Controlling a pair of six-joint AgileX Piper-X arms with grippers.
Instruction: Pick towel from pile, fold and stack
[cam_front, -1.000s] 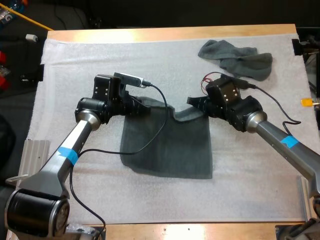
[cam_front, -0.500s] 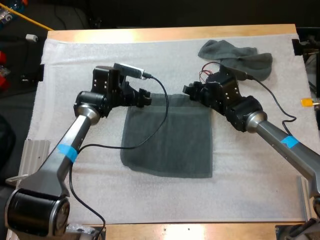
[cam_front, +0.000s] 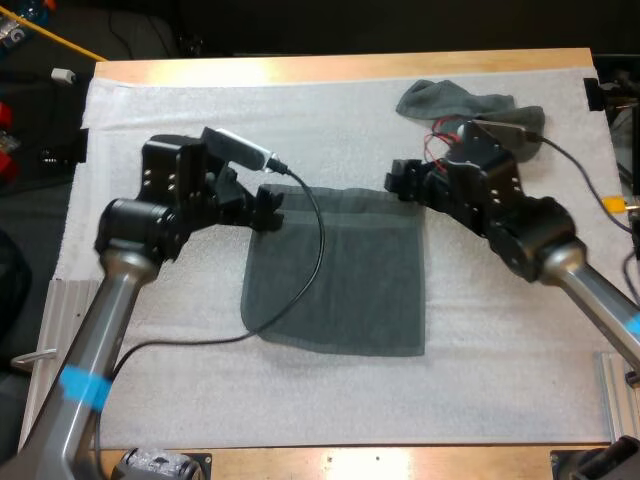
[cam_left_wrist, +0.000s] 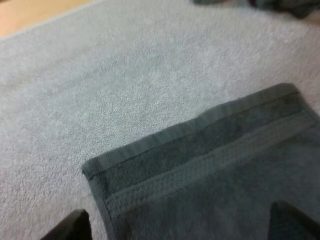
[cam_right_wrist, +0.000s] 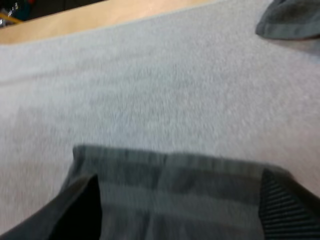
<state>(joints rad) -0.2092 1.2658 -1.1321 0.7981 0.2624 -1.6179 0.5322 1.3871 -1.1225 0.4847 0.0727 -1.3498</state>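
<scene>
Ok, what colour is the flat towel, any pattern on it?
The towel is dark grey-green, with a ribbed band along its hem; clearest in the left wrist view.

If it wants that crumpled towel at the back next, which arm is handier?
Probably the right. The right gripper, open, sits at the flat towel's far right corner, with the crumpled towel just behind it. The left gripper is at the far left corner, much farther off.

A second ago my left tool (cam_front: 268, 197) and right tool (cam_front: 400, 180) held the towel's (cam_front: 335, 275) far corners bunched inward at mid-frame; now it lies spread flat, and both tools have let go, fingers apart, the left drawn leftward, the right up toward the crumpled towel (cam_front: 470, 105).
</scene>
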